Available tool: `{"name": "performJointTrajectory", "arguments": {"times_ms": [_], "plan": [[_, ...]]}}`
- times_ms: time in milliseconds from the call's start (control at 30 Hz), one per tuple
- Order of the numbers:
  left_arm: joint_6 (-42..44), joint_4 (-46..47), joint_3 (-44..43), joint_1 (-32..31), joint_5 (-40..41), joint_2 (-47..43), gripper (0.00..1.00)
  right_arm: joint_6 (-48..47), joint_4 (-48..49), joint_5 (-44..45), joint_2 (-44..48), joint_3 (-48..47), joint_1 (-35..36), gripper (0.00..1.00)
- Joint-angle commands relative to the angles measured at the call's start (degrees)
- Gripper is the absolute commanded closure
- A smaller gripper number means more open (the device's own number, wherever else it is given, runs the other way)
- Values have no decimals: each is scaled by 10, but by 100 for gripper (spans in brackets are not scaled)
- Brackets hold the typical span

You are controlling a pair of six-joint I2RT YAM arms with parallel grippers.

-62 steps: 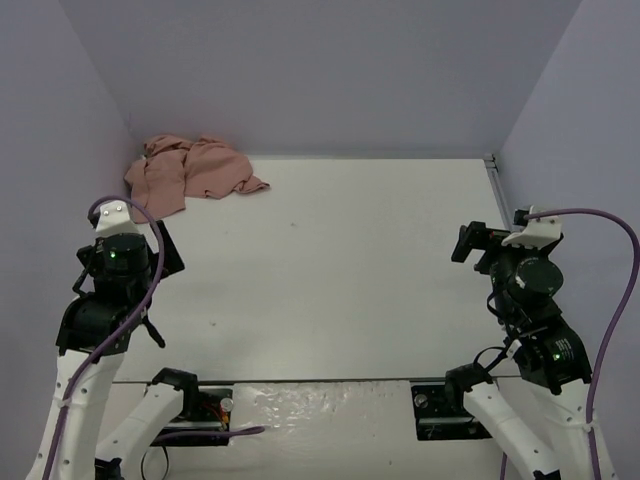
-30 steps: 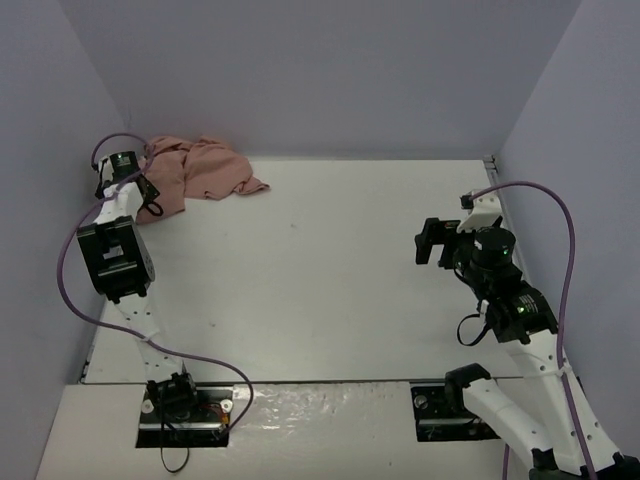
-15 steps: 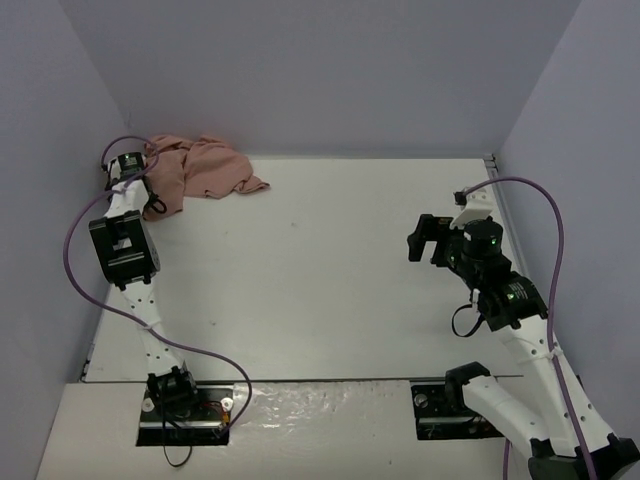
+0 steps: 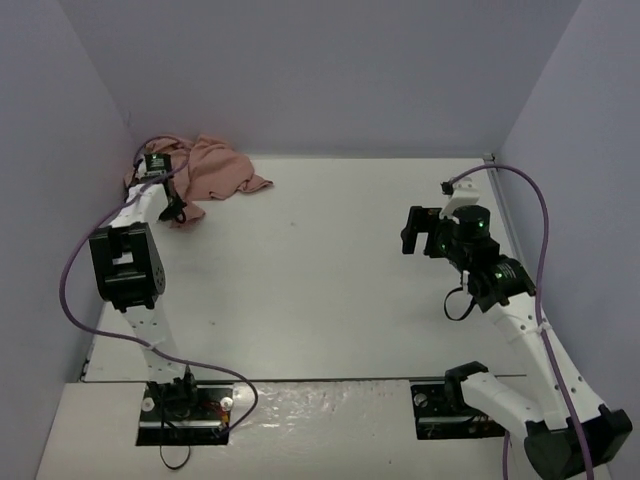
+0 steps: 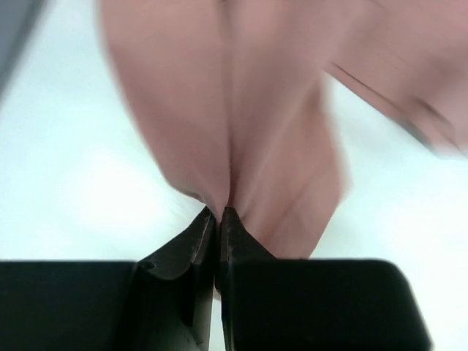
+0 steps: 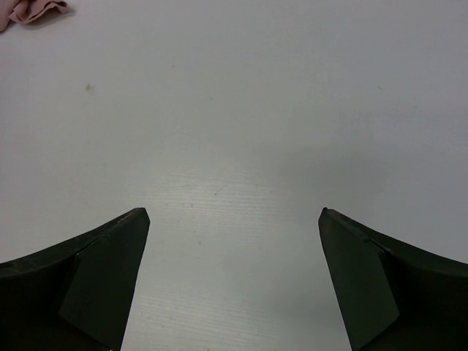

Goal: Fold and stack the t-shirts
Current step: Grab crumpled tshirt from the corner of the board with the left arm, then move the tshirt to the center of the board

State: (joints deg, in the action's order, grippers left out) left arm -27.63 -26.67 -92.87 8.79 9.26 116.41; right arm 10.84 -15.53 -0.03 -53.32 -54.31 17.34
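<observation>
I am observing the left arm extended far forward, left gripper [image 5: 219, 212] pinching the t-shirt [image 5: 241, 131]; right gripper [image 6: 234, 213] hovering, jaws wide apart.

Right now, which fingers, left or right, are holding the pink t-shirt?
The left fingers: they are pinched shut on a fold of the pink t-shirt. The right fingers stand wide open over the table, holding nothing.

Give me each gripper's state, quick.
Left gripper: shut, pinching a fold of the pink t-shirt.
Right gripper: open, holding nothing.
</observation>
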Motion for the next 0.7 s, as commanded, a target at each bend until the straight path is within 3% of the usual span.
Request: {"name": "performJointTrajectory", "arguments": {"times_ms": [0,100,267,400,667], "plan": [[-36,-26,61,-112,-41,-243,100,-4,46,-39,-48,-50,5,0],[-50,-58,79,-159,-39,-343,100,8,51,-63,-77,-61,7,0],[-24,-131,32,-169,-13,-502,100,41,54,-76,-115,-68,9,0],[2,-148,33,-170,24,-564,100,73,60,-98,-143,-67,18,2],[1,-159,186,-170,7,-645,100,104,77,-37,-220,-67,130,9]]}}
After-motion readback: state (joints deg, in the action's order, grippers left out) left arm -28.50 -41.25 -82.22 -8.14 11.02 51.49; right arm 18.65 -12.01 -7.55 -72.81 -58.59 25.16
